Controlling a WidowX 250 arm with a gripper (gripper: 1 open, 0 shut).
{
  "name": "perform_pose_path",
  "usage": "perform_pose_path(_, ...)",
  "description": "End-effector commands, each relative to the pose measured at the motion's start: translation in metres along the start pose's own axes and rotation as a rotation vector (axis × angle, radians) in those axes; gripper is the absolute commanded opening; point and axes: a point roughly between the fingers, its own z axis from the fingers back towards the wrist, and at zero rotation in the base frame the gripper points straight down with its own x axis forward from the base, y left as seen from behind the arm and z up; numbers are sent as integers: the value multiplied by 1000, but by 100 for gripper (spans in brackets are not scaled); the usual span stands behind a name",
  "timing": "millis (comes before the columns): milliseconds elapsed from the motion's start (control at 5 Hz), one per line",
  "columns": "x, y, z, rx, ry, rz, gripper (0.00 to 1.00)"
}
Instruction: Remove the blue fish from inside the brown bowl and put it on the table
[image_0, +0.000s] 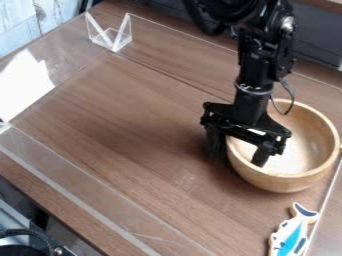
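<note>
The blue fish (293, 236) lies flat on the table (120, 130) near the front right corner, just in front of the brown bowl (299, 170). The round tan bowl sits at the right and looks empty. My gripper (242, 142) hangs open over the bowl's left rim, one finger outside the wall and the others over the inside, holding nothing. The black arm rises from it toward the back.
A clear glossy sheet covers the tabletop, its edge running along the front left. A small clear folded stand (110, 32) sits at the back left. A white paper (23, 82) lies at the far left edge.
</note>
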Motion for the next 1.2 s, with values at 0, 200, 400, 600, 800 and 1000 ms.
perform_pose_path(0, -4, -10, 3, -18, -27, 69, 100)
perform_pose_path(200, -2, -16, 12, -9, -20, 16, 100)
perform_pose_path(400, -2, -23, 20, 0, -13, -41, 100)
perform_pose_path(600, -10, -21, 11, -2, -8, -8, 100)
perform_pose_path(800, -18, -17, 2, -4, -2, 27, 100)
perform_pose_path(1000, -19, -20, -6, 0, 4, 22, 100)
